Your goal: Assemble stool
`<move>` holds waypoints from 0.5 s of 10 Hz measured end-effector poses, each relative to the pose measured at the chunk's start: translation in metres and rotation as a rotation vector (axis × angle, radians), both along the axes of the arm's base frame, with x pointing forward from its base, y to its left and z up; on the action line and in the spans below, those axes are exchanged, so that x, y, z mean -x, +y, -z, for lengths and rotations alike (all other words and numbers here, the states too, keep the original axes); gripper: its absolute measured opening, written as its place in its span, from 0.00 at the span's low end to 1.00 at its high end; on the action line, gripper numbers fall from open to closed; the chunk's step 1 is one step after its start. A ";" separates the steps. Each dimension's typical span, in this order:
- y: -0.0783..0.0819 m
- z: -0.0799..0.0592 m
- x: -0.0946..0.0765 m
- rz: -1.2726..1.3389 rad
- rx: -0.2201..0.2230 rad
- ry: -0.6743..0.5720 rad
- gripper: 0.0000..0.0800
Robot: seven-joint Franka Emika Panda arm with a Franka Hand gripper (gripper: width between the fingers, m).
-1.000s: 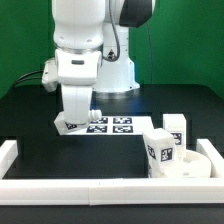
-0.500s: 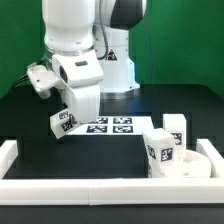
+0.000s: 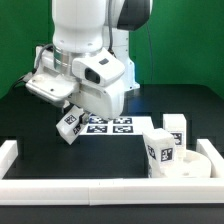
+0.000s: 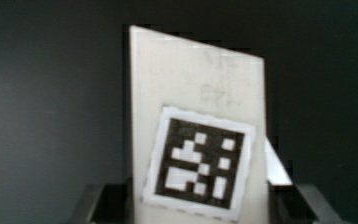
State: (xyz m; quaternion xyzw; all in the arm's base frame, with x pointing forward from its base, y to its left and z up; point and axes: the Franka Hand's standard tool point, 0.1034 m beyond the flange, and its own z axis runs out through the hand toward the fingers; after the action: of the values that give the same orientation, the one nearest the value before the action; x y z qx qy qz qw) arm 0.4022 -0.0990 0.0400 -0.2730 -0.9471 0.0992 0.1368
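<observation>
My gripper is shut on a white block leg with a black-and-white tag. It holds the leg tilted above the table, at the exterior view's left of the marker board. In the wrist view the leg fills the middle, with a finger dark on each side at its base. The round white seat lies at the exterior view's right, near the front rail. One leg stands on the seat. Another leg stands on the back of the seat.
White border rails run along the front and the exterior view's left. The robot's base stands behind the marker board. The table top is black.
The arm has kept the leg just above the table beside the marker board, turned its wrist and swung the leg to a tilt. The seat and the other legs have not moved.
</observation>
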 end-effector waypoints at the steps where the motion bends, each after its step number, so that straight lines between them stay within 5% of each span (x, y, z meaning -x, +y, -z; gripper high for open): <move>1: -0.001 0.005 0.004 -0.025 0.008 0.019 0.40; 3: -0.002 0.019 0.013 -0.181 0.051 0.081 0.40; 5: -0.006 0.019 0.015 -0.281 0.066 0.096 0.40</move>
State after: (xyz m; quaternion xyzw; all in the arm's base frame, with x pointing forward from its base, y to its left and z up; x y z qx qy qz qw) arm 0.3869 -0.1052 0.0208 -0.1368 -0.9646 0.1612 0.1578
